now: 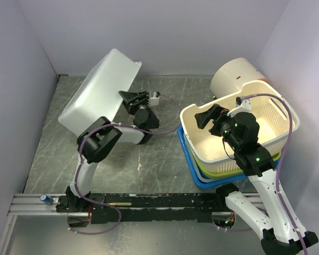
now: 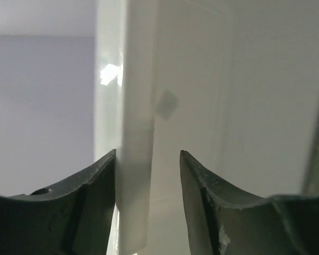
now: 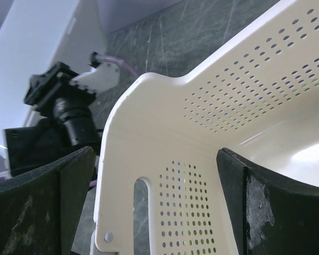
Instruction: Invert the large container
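The large container (image 1: 98, 87) is a white translucent tub at the back left, tipped up on edge with its base facing the left wall. My left gripper (image 1: 124, 98) is at its right rim. In the left wrist view the rim (image 2: 134, 159) stands between my fingers of the left gripper (image 2: 149, 156). The left finger touches it and a gap shows on the right, so the jaws are open. My right gripper (image 1: 203, 118) is open and empty, over the inside of the back-left part of a cream perforated basket (image 3: 244, 90) without touching it.
The cream basket (image 1: 255, 106) sits stacked in a green and a blue basket (image 1: 194, 167) at the right. A white cylindrical bucket (image 1: 234, 74) lies behind them. A small blue-capped item (image 1: 44, 198) rests on the front rail. Walls enclose the table on three sides.
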`<state>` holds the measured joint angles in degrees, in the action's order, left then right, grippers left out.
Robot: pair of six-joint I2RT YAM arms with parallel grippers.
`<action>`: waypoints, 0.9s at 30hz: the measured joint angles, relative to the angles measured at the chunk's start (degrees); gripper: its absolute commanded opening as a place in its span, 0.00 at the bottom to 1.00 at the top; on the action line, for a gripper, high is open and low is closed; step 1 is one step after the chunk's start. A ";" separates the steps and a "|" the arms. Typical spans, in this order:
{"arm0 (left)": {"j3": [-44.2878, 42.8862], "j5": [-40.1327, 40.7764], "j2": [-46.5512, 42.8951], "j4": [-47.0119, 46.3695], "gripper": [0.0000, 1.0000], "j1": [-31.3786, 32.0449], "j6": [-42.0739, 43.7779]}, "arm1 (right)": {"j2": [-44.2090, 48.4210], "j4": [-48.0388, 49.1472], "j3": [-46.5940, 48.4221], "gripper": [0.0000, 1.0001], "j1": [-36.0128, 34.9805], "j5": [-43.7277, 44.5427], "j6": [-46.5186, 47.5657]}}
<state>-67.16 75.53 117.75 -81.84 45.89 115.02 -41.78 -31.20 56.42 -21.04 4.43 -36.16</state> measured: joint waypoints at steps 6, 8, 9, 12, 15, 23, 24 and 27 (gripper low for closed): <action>-3.78 6.49 9.55 -4.68 0.75 0.46 3.17 | 0.22 -1.44 1.60 1.00 -0.02 1.99 1.57; -4.85 8.17 10.03 -4.87 0.77 0.50 3.26 | 0.46 -1.51 2.16 1.00 -0.02 2.67 2.23; -5.64 8.87 10.08 -4.92 0.78 0.61 3.26 | 0.52 -1.57 2.29 1.00 -0.02 2.93 2.54; -8.44 10.38 10.08 -5.11 0.80 0.70 3.26 | 0.52 -1.66 2.47 1.00 -0.02 3.52 3.21; -10.43 11.21 10.21 -5.20 0.83 0.76 3.26 | 0.13 -1.68 2.47 1.00 -0.02 3.93 3.82; -11.02 12.59 11.61 -5.29 0.87 1.51 3.26 | -0.52 -1.62 2.47 1.00 -0.02 3.98 4.13; -11.02 12.74 11.69 -5.29 0.88 1.62 3.28 | -0.63 -1.62 2.47 1.00 -0.02 3.98 4.13; -11.23 12.81 11.69 -5.29 0.90 1.81 3.28 | -1.25 -1.57 2.51 1.00 -0.02 3.96 4.42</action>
<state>-78.39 88.33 129.45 -87.13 47.70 118.30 -43.03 -32.77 58.94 -21.06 8.38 -31.75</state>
